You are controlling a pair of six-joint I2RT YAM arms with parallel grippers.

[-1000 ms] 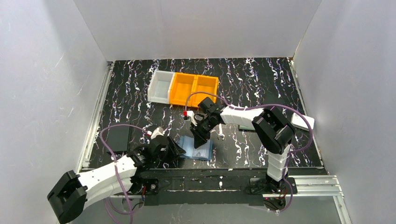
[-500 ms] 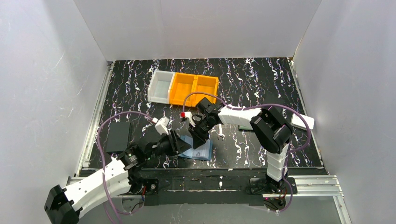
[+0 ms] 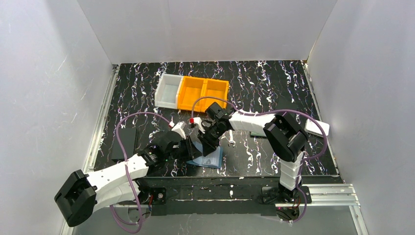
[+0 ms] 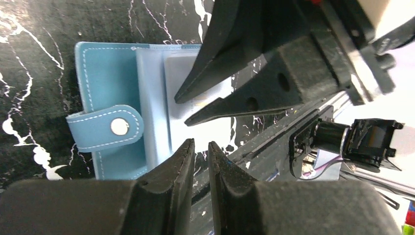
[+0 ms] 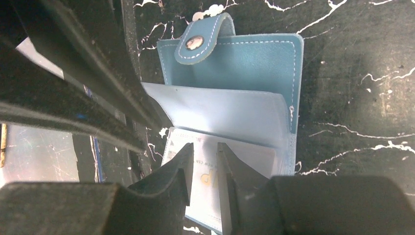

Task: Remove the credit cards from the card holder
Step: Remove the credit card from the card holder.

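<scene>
The blue card holder [image 3: 211,157] lies open near the table's front edge, its snap flap [image 4: 104,128] to one side. A pale credit card [image 5: 247,159] with small print sits in its clear pocket and also shows in the left wrist view [image 4: 215,133]. My right gripper [image 5: 204,149] is slightly open, its tips down on that card, one to each side of the print. In the top view it [image 3: 206,143] is over the holder. My left gripper [image 4: 199,145] is slightly open and empty, hovering at the holder's edge [image 3: 195,148], close to the right fingers [image 4: 254,93].
A white bin [image 3: 166,91] and an orange double bin [image 3: 203,93] stand at the back. A black box [image 3: 122,144] lies at the left, a white flat object [image 3: 317,127] at the right, a small wrench [image 3: 231,144] beside the holder. The table's front rail is close.
My left arm has shifted slightly forward and right, keeping its gripper at the holder beside the right gripper. The right gripper has stayed over the holder, shifting only slightly.
</scene>
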